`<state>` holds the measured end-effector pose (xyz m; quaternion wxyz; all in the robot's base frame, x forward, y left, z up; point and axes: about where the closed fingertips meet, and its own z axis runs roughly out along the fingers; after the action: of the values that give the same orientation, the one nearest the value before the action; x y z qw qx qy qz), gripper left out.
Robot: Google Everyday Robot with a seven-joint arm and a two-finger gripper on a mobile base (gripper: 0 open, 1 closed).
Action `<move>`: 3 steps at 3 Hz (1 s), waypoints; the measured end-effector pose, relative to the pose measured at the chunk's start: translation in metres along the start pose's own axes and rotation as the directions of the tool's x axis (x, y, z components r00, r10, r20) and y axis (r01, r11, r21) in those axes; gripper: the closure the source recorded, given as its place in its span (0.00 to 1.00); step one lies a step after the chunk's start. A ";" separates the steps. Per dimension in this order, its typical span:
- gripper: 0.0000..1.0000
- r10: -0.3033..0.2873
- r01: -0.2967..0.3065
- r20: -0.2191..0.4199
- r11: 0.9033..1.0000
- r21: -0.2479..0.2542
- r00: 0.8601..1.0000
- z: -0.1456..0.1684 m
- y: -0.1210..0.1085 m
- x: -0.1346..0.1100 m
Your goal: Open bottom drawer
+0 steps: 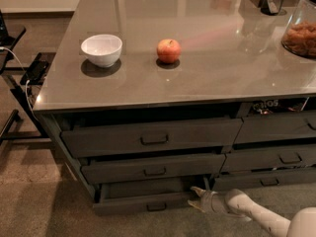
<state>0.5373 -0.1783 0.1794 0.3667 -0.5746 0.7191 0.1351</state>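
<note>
The bottom drawer (143, 201) is the lowest, thinnest dark-grey front in the left stack, with a small loop handle (156, 207) at centre. It stands pulled out a little, and a strip of its dark inside (148, 187) shows behind the front. My gripper (196, 198) is at the drawer's right end, low near the floor, with the white arm (256, 216) trailing off to the lower right. One finger points up at the drawer's right corner, the other lies lower.
Two taller drawers (148, 138) sit above it, and a right-hand stack (276, 157) stands beside it. On the grey countertop (207, 78) are a white bowl (101, 49), an apple (169, 50) and a jar (301, 33). A black stand (24, 83) is at the left on the carpet.
</note>
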 end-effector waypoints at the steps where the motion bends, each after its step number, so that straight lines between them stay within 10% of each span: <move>1: 1.00 -0.001 0.001 0.003 1.000 -0.009 1.000 -0.008 0.010 0.005; 3: 0.85 -0.088 0.088 -0.006 0.994 -0.069 0.996 -0.049 0.037 0.012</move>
<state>0.4836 -0.2060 0.1963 0.3493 -0.6185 0.6897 0.1408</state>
